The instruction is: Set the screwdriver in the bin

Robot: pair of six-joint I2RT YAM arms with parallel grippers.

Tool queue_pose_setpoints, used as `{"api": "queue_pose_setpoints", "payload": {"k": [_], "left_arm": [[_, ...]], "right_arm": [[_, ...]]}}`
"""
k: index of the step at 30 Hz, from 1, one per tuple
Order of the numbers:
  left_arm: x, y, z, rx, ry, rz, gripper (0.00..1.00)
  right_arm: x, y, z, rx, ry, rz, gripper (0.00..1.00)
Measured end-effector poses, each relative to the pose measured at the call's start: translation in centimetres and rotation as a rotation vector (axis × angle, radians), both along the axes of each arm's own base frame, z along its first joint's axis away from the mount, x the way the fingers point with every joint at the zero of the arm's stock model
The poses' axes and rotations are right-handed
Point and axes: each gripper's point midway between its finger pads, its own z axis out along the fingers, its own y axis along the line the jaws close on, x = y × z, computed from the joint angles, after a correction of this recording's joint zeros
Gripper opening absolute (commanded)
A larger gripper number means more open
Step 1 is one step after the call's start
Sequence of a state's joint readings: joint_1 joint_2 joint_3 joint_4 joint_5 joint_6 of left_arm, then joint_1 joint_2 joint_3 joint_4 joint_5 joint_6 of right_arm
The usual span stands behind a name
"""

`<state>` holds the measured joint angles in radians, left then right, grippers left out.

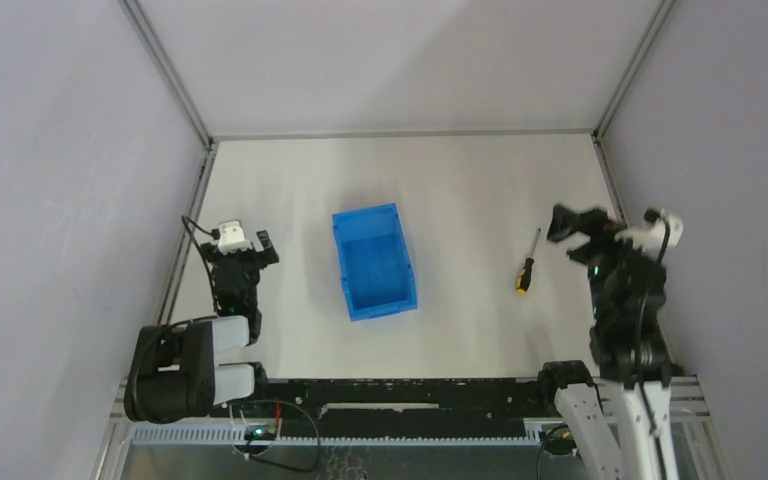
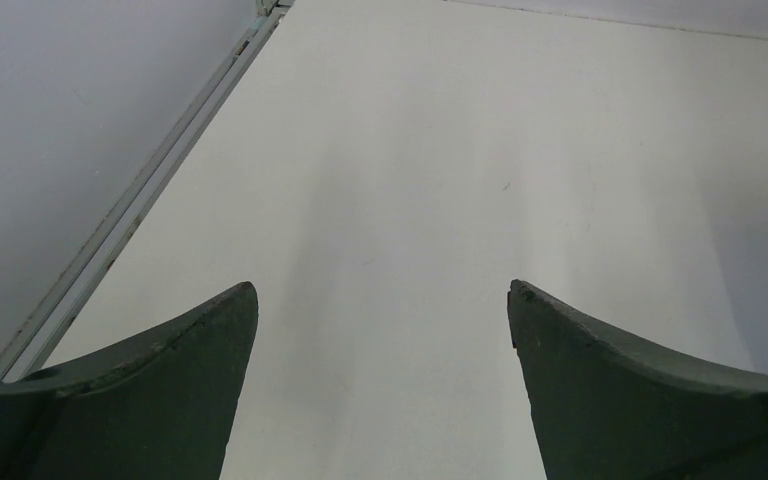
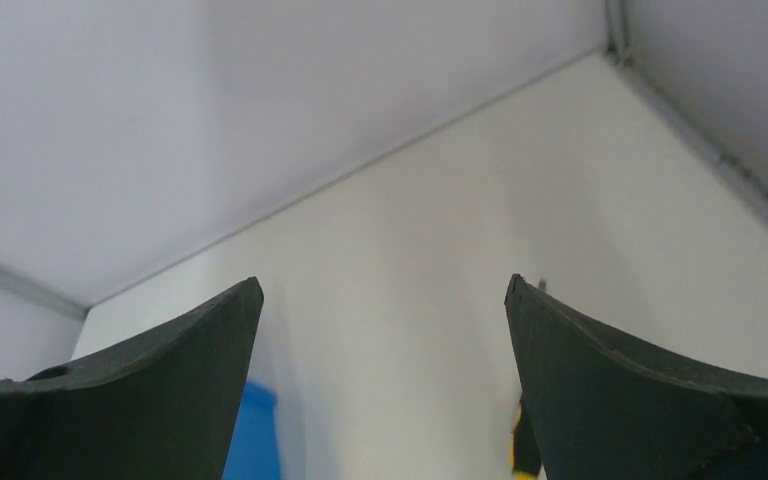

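Right of the blue bin (image 1: pixel 375 265), the screwdriver (image 1: pixel 528 263) lies on the counter (image 1: pixel 460 180); my right jaws, gaping empty like my left jaws, should straddle its handle squarely.

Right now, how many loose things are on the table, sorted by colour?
Blue: 1, the bin
Yellow and black: 1, the screwdriver
Total: 2
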<state>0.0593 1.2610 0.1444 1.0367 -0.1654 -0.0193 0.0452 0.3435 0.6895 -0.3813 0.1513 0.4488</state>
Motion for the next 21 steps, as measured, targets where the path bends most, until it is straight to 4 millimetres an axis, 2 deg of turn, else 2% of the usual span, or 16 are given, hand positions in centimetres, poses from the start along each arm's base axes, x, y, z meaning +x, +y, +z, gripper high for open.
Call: {"api": "queue_pose_setpoints", "payload": {"k": [3,4,5,7,9,10,12,14,16,18,19,21], "left_arm": [[0.0,0.0,0.0,0.000,0.000,0.000,1.00],[0.0,0.0,0.0,0.000,0.000,0.000,1.00],[0.0,0.0,0.0,0.000,0.000,0.000,1.00],[0.0,0.0,0.0,0.000,0.000,0.000,1.00],[0.0,0.0,0.0,0.000,0.000,0.000,1.00],[0.0,0.0,0.0,0.000,0.000,0.000,1.00],[0.0,0.0,0.0,0.000,0.000,0.000,1.00],[0.0,0.0,0.0,0.000,0.000,0.000,1.00],[0.0,0.0,0.0,0.000,0.000,0.000,1.00],[0.0,0.0,0.0,0.000,0.000,0.000,1.00],[0.0,0.0,0.0,0.000,0.000,0.000,1.00],[0.0,0.0,0.0,0.000,0.000,0.000,1.00]], "right_arm": [[3.4,-1.0,3.7,-0.052,0.099,-0.050,1.00],[5.4,-1.4,4.8,-0.069,0.153,-0.066,1.00],[7.2,-1.7,5.0,-0.077,0.203,-0.072,1.00],[10.8,-2.6,3.2,-0.092,0.337,-0.082,0.98],[13.7,-3.2,-1.6,-0.096,0.511,-0.075,0.97],[14.4,-3.4,-5.3,-0.095,0.624,-0.067,0.96],[13.8,-3.3,-13.4,-0.088,0.872,-0.038,0.92],[11.6,-3.0,-19.2,-0.075,1.068,-0.008,0.86],[9.4,-2.5,-23.2,-0.058,1.214,0.022,0.83],[7.8,-2.0,-25.9,-0.047,1.315,0.046,0.80],[7.6,-1.9,-26.3,-0.047,1.327,0.049,0.78],[7.2,-1.7,-27.6,-0.054,1.368,0.056,0.65]]}}
